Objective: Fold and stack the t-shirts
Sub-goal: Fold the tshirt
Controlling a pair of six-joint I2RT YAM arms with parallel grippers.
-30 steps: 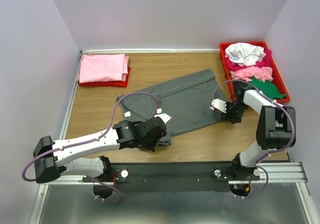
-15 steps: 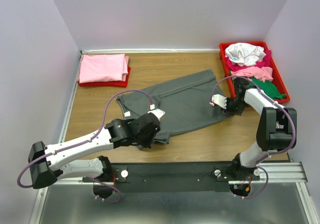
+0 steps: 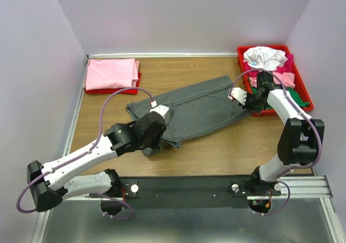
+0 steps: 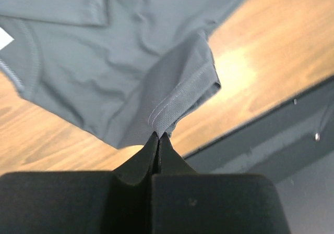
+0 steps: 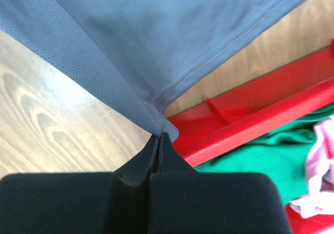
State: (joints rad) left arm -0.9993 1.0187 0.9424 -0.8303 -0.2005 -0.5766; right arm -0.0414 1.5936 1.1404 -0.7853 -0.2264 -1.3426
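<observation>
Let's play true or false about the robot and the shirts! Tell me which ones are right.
1. Both the left gripper and the right gripper pinch the grey t-shirt. True.
2. A folded pink t-shirt lies at the back left of the table. True.
3. The grey t-shirt is stacked on the pink one. False: it lies spread out, apart from it.
4. The red tray on the right is empty. False: it holds crumpled t-shirts.

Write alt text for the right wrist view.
The right end effector, fingers closed, pinches a corner of the dark grey cloth t-shirt, which spreads away over the wooden table. At right, a red plastic tray holds a green cloth shirt and some pink cloth.
</observation>
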